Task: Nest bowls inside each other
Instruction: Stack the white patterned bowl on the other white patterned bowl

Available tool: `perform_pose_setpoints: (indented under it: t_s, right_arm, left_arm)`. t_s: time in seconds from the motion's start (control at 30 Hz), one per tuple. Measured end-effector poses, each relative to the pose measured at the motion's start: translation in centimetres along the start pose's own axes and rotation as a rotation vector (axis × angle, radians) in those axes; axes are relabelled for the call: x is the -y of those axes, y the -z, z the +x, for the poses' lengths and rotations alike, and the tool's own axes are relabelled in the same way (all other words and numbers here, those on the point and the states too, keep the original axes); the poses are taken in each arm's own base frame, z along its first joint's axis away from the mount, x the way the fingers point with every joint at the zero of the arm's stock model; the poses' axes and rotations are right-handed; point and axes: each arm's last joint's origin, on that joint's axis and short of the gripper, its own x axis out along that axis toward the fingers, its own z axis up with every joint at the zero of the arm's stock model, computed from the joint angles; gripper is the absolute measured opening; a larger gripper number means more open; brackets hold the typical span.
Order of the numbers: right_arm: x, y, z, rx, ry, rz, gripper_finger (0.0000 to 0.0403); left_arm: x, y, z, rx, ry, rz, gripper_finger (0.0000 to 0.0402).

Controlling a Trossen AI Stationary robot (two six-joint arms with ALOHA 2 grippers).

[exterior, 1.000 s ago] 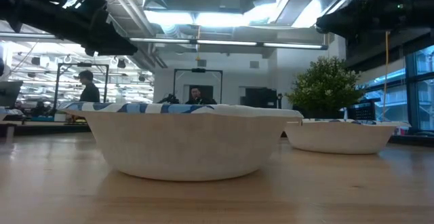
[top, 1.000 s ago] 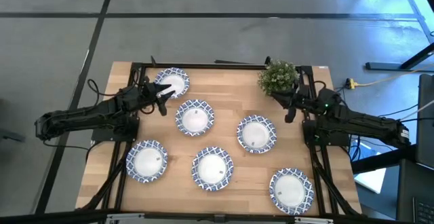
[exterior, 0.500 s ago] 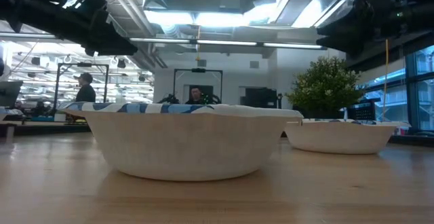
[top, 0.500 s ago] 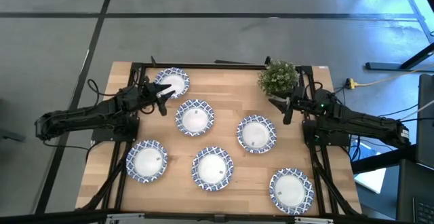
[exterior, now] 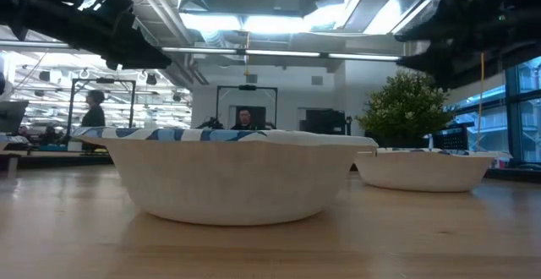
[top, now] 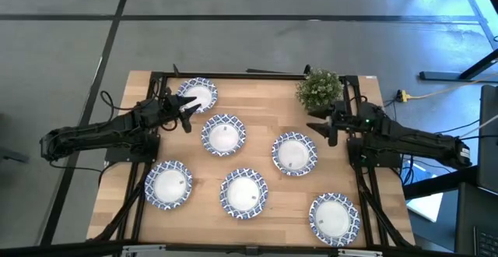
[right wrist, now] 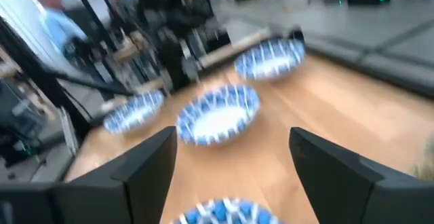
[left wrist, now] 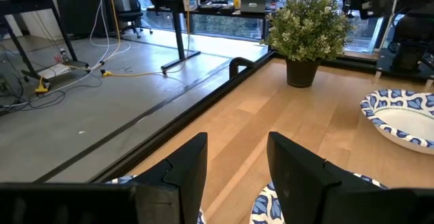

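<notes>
Several white bowls with blue-patterned rims sit apart on their bases on the wooden table (top: 264, 101): far left (top: 198, 93), centre left (top: 223, 135), centre right (top: 294, 153), and three along the near side (top: 170, 184), (top: 243, 193), (top: 334, 217). My left gripper (top: 189, 114) hovers open between the far-left and centre-left bowls; its own view shows its fingers (left wrist: 234, 173) with nothing between them. My right gripper (top: 319, 127) stands open beside the plant, just far-right of the centre-right bowl; in its own view its wide-spread fingers (right wrist: 234, 163) look across at the bowls (right wrist: 220, 115).
A small potted plant (top: 319, 88) stands at the far right corner, close behind my right gripper. Dark frame rails run along the table's far, left and right edges (top: 233, 75). In the low view a bowl (exterior: 237, 177) fills the foreground. People show far off in the room.
My right gripper has opened wide and has shifted a little toward the table's near side, toward the centre-right bowl. The bowls have not moved.
</notes>
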Motion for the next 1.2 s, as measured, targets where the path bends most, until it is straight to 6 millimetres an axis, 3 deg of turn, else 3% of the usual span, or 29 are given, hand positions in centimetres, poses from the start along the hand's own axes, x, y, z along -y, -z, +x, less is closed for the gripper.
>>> perform_pose_setpoints:
  t_s: [0.27,0.57,0.7,0.93,1.2]
  right_arm:
    - [0.5,0.9,0.5,-0.173,0.072,0.026,0.0287]
    - [-2.4,-5.6,-0.9,-0.357,0.215,-0.108,0.0287]
    - [-3.1,-6.8,-1.5,-0.501,0.254,-0.104,0.0287]
    - [-2.8,-5.1,-1.2,-0.711,0.379,0.041,0.0287]
    - [-2.1,-2.1,0.9,-0.794,0.462,0.128,0.0287]
  left_arm:
    - [0.0,0.0,0.0,0.0,0.0,0.0,0.0149]
    - [0.0,0.0,0.0,0.0,0.0,0.0,0.0149]
    - [0.0,0.0,0.0,0.0,0.0,0.0,0.0149]
    - [0.0,0.0,0.0,0.0,0.0,0.0,0.0149]
    - [0.0,0.0,0.0,0.0,0.0,0.0,0.0149]
